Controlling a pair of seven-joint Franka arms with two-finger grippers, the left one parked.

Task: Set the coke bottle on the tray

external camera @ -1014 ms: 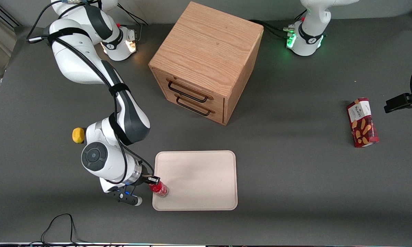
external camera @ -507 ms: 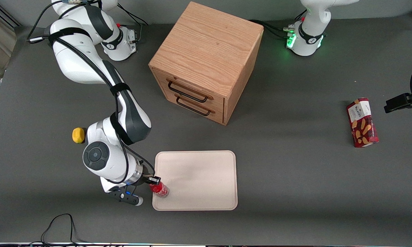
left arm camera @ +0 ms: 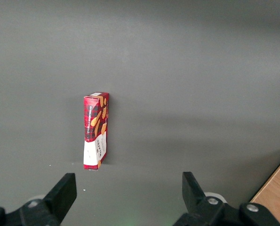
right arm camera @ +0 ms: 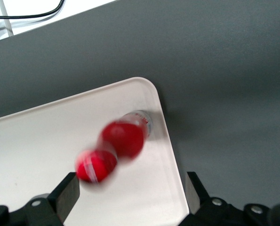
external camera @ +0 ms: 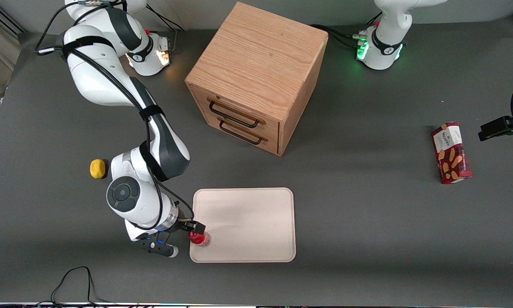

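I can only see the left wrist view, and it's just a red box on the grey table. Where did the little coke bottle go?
Observer: The coke bottle is on the tray, in the corner nearest the front camera, toward the working arm's end.
Operator: Is the tool holding it?
Observer: No. The tool is open just above the bottle and not gripping it.
Operator: What else is there?
Observer: A wooden cabinet stands farther from the front camera than the tray, with both drawers shut.
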